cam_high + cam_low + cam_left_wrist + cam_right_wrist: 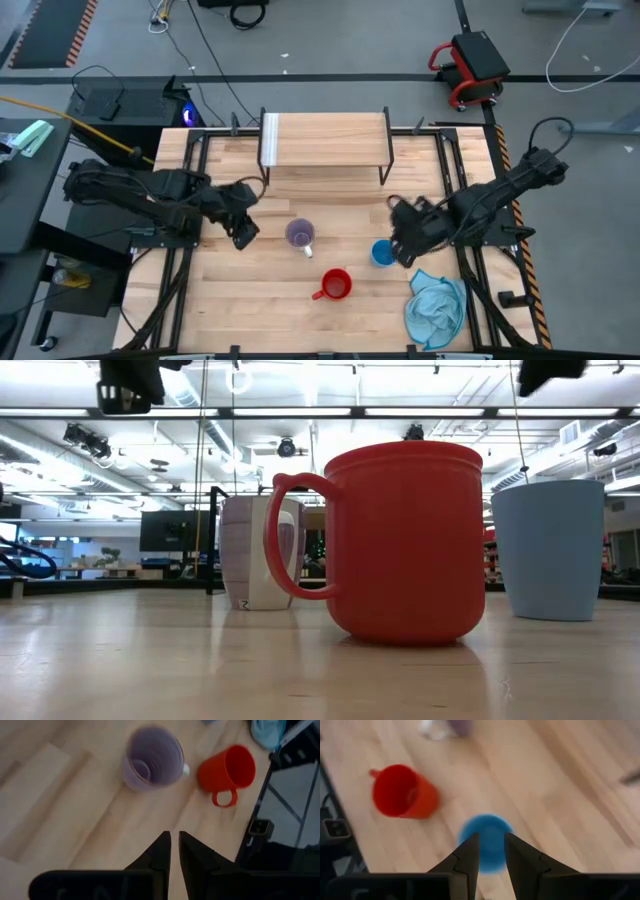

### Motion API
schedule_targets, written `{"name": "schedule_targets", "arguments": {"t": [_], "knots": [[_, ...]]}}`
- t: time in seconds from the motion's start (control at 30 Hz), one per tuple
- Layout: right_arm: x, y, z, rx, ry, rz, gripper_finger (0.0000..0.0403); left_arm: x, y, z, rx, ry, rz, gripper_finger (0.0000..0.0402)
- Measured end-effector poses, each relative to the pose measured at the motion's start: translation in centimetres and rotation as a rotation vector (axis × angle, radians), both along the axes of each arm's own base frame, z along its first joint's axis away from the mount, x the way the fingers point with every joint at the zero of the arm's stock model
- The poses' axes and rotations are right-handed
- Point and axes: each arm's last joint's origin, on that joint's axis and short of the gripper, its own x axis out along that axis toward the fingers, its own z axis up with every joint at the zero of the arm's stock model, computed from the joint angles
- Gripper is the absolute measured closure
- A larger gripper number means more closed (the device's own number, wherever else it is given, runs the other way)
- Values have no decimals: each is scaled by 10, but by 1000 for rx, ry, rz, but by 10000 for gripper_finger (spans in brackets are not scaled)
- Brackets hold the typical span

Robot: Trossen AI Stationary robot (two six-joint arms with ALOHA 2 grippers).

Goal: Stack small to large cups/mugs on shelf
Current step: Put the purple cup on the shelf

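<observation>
Seen from above: broad wooden tabletop, framed by black rails. At the far edge, the shelf, a low light-wood platform on thin black legs with a white strip along its left end, bare on top. At the near right corner, a crumpled light blue cloth. On the left, the left gripper, raised above bare wood just beside the purple-grey mug, fingers parted by only a narrow slit and pinching nothing. On the right, the right gripper, poised just beside and above the light blue cup, fingers spread with the cup showing between them in the wrist view, contact impossible to tell. All three cups upright on the tabletop, none on the shelf: red mug nearest the front edge, handle pointing left; purple-grey mug behind it and slightly left; light blue cup to the right, near the cloth. From table height, red mug dominating the foreground, purple-grey mug partly hidden behind its handle, light blue cup standing apart at right.
</observation>
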Motion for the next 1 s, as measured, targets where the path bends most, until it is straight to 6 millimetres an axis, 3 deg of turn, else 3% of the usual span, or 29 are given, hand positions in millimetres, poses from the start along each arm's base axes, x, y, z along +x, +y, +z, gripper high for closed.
{"name": "schedule_targets", "arguments": {"t": [0.27,0.53,0.87,1.0], "knots": [[45,-2,-26,20,37,117,305,16,-26,-21,30,100,-20,349],[67,-22,-35,25,22,158,305,25,-45,-38,85,161,29,350],[108,-66,-37,21,-83,120,305,48,-25,-59,147,228,170,344],[126,-74,-34,-2,-95,150,305,56,-15,-66,147,256,183,342]]}}
